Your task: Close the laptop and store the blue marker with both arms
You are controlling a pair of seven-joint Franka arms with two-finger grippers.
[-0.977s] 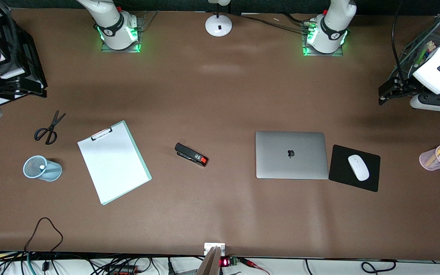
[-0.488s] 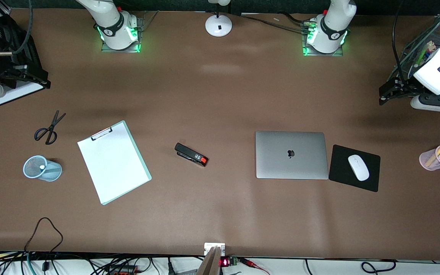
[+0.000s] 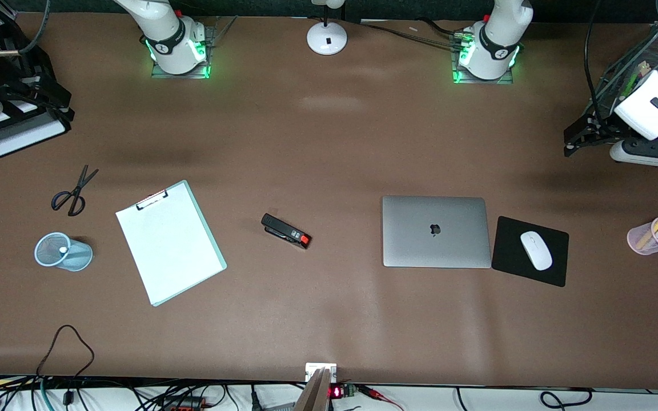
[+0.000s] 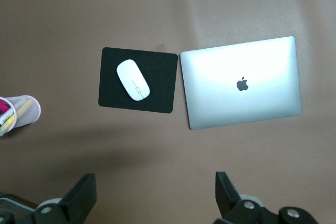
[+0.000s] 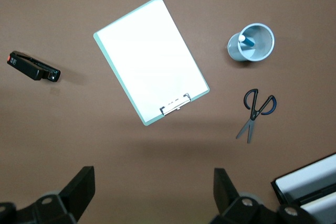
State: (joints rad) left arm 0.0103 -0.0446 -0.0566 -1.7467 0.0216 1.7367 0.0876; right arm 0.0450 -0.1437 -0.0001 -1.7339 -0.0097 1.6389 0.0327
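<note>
The laptop [image 3: 436, 231] lies shut on the table, lid up with the dark apple logo showing; it also shows in the left wrist view [image 4: 241, 82]. The blue marker [image 5: 248, 41] stands in a light-blue mesh cup [image 3: 60, 252] at the right arm's end, its white end [image 3: 64, 250] up. My left gripper [image 3: 577, 140] hangs open and empty over the left arm's end of the table [image 4: 156, 195]. My right gripper [image 3: 55, 105] hangs open and empty over the right arm's end [image 5: 152, 192], beside a black tray.
A black mouse pad [image 3: 530, 251] with a white mouse [image 3: 536, 250] lies beside the laptop. A pink pen cup [image 3: 652, 235], stapler [image 3: 286, 230], clipboard [image 3: 170, 242], scissors [image 3: 73, 191], black paper tray [image 3: 17, 134] and lamp base [image 3: 327, 37] are on the table.
My right gripper has drawn back toward the table's corner, uncovering the black tray with white paper. My left gripper has barely moved. Nothing on the table moved.
</note>
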